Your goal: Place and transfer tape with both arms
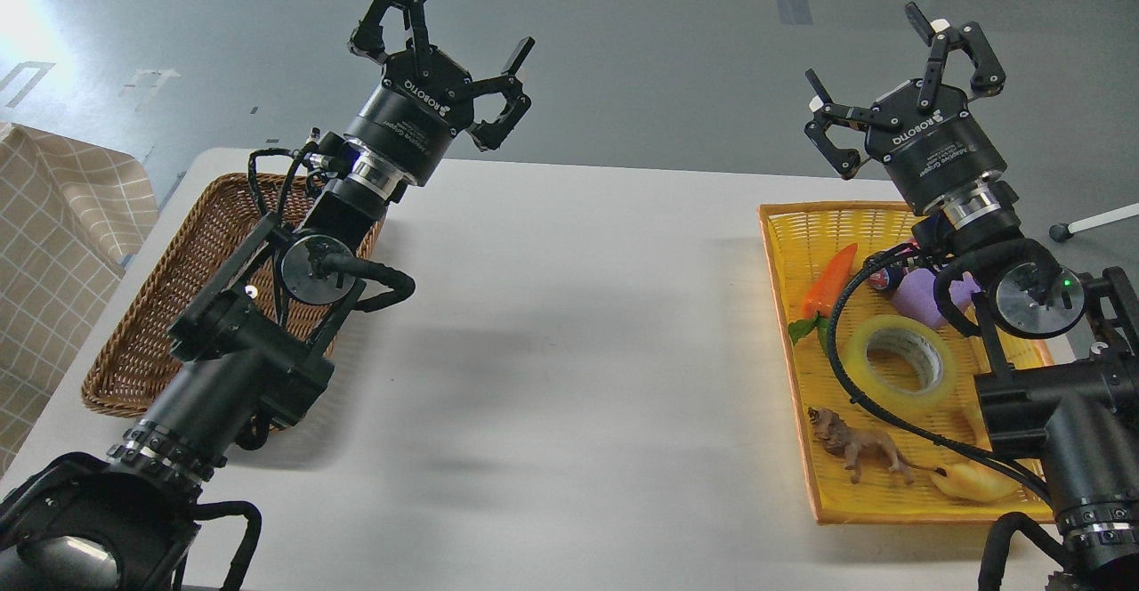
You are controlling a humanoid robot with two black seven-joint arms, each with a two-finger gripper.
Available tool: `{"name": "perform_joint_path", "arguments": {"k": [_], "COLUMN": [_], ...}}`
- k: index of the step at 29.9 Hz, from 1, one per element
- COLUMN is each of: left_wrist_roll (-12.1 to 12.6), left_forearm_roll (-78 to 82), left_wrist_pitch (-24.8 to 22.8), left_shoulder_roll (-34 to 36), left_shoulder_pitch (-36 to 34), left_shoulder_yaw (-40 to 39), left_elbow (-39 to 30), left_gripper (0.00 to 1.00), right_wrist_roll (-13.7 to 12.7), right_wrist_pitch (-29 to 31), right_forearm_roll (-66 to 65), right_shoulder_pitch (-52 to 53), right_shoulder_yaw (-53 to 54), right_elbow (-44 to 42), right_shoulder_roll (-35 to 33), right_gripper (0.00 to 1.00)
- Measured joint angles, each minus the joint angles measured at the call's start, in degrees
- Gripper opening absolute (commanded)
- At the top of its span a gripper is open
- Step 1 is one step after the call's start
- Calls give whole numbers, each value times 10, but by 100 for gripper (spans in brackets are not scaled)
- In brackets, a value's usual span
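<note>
both claws hang released above the counter (552, 324), fingers spread, ready to reach. the tape (900, 352) lies flat in the yellow tray (801, 226), lower and nearer than the right claw (903, 75); the left arm (445, 48) waits over the wicker basket (178, 279), likely to receive it.

Pale grey counter (569, 324) ran before me. Brown wicker basket (178, 306) sat directly on it at my left edge; yellow woven tray (792, 306) sat at my right edge. The two lay well apart.
</note>
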Motion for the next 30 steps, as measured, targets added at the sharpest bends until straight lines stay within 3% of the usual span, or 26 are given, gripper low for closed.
{"name": "perform_joint_path", "arguments": {"k": [30], "left_wrist_roll": [-6], "left_forearm_roll": [-1], "left_wrist_pitch": [0], "left_shoulder_roll": [-2], "left_shoulder_pitch": [0], "left_shoulder_yaw": [-1], "left_elbow": [-2], "left_gripper": [98], "right_wrist_roll": [1], "right_wrist_pitch": [0], "right_forearm_roll": [1], "right_shoulder_pitch": [-1], "right_shoulder_yaw": [0], "right_elbow": [4], "right_shoulder_roll": [4], "right_gripper": [100]}}
